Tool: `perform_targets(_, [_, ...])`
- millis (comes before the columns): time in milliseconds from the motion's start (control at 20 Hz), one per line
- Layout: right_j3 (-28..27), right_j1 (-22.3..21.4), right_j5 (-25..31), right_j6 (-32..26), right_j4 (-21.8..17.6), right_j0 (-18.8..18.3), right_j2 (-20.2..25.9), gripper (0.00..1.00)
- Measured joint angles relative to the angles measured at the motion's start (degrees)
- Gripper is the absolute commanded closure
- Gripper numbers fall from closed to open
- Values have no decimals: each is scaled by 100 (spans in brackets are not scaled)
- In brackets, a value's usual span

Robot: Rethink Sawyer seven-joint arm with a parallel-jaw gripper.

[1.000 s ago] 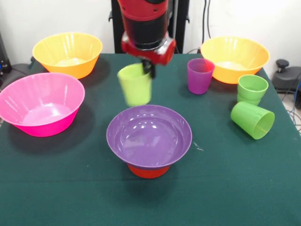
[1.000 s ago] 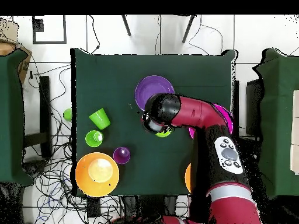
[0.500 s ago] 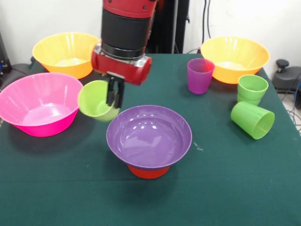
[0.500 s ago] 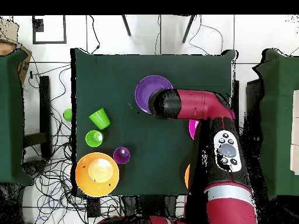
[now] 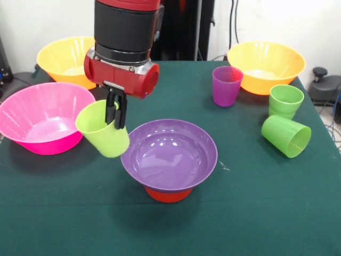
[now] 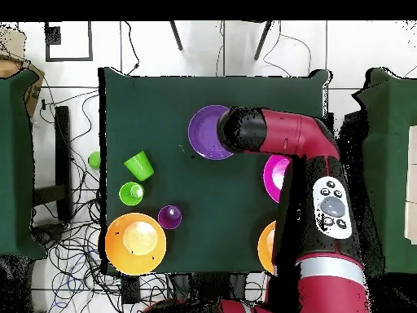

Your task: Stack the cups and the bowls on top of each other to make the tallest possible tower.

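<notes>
Starting from the bench's left edge in the front view, the big pink bowl sat empty, with one orange-yellow bowl behind it at the far left corner. Just beside the pink bowl's rim, the gripper held the yellow-green cup in the air, its jaws pinching the cup's rim, one inside and one outside. The cup hung tilted, mouth up and to the left, its base almost touching the left rim of the purple bowl, which rested on the small red bowl near the bench's middle.

To place it well, the cup likely needed carrying right until it was over the purple bowl's centre, levelling upright, then lowering gently; a push on the rim could tip the bowl off its narrow base.

Further right stood the translucent purple cup, the second orange-yellow bowl, an upright green cup and a green cup on its side.
</notes>
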Motion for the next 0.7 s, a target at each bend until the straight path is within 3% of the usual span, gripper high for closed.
perform_targets(450, [-336,2,1699,0,470,7,12,100])
perform_targets(700, [-419,1,2037,0,585,30,13,100])
